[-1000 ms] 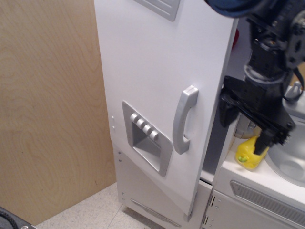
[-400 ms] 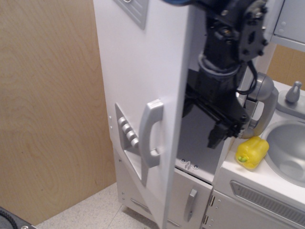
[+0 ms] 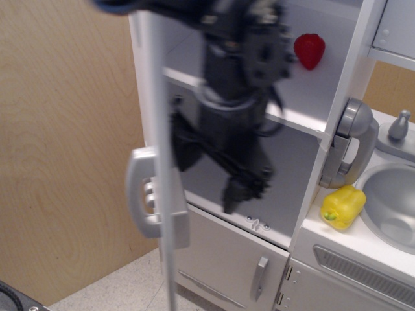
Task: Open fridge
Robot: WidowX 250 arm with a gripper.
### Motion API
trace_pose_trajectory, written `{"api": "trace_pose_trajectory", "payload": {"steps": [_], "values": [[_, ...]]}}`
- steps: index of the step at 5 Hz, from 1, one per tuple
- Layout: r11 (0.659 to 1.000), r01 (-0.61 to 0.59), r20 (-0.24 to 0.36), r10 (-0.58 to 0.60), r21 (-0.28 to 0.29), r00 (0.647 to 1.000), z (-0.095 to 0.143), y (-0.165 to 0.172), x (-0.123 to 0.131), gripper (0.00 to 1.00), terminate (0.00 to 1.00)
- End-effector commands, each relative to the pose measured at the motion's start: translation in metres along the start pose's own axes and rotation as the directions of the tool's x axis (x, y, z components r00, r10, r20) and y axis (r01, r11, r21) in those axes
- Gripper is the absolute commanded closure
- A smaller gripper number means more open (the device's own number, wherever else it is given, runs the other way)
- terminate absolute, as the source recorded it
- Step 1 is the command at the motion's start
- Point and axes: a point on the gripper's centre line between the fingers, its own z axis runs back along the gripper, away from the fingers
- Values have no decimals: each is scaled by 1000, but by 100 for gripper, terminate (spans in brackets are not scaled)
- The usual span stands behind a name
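Since the earlier frame, the fridge (image 3: 337,123) door (image 3: 160,194) has swung wide and now shows edge-on, its grey handle (image 3: 141,194) at left. Blurred, the tool (image 3: 240,191) hangs before the shelves; I cannot tell its opening. A strawberry (image 3: 309,50) sits inside, a yellow pepper (image 3: 342,207) on the counter (image 3: 337,241).

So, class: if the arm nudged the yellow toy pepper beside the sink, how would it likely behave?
The yellow pepper looks like hollow moulded plastic, so it is probably light and stiff. Its lobed, rounded body lies on its side on the smooth white counter, so a push would likely make it slide or rock. It sits near the sink rim, so it might tumble in.
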Motion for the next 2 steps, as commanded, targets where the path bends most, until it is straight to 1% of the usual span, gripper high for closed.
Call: {"api": "trace_pose_trajectory", "payload": {"steps": [1,2], "values": [[989,-144,-19,145,46,989,10,47,-37,0,0],[975,-207,-10,208,80,978,4,72,-48,0,100]]}}
